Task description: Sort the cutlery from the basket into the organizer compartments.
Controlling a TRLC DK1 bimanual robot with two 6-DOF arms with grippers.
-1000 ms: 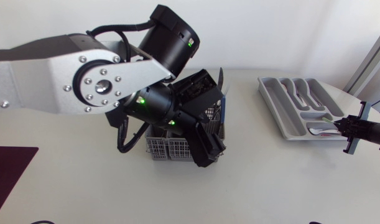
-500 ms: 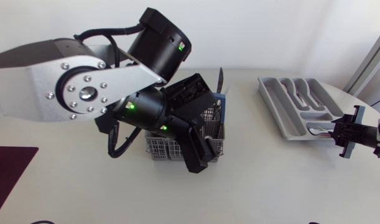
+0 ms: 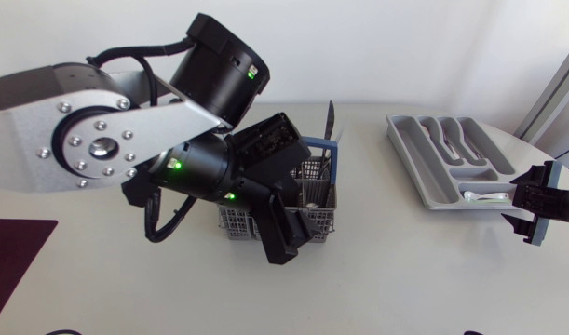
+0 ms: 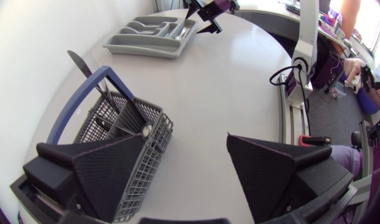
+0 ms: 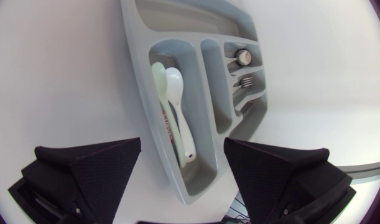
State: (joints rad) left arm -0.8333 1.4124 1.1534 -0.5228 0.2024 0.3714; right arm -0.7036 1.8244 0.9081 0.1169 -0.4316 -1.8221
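A grey wire cutlery basket point(image 3: 307, 209) with a blue handle point(image 3: 323, 145) stands mid-table, a dark knife point(image 3: 329, 115) sticking up from it. My left gripper point(image 4: 186, 174) hangs open over the basket's point(image 4: 124, 130) near edge, one finger above it and the other over bare table. The grey organizer point(image 3: 424, 154) lies at the far right. A white spoon and a pale green spoon lie in one long compartment of the organizer point(image 5: 137, 68), just ahead of my open, empty right gripper point(image 5: 183, 174). In the head view the right gripper point(image 3: 522, 201) sits just off the organizer's near end.
A fork point(image 5: 247, 81) and other cutlery lie in the organizer's farther compartments. My bulky left arm point(image 3: 107, 140) covers much of the table's left half and part of the basket. A dark purple mat point(image 3: 9, 251) lies at the left edge.
My right gripper opened, let go of a pale green spoon in the organizer and drew back. My left arm shifted slightly left and nearer over the basket.
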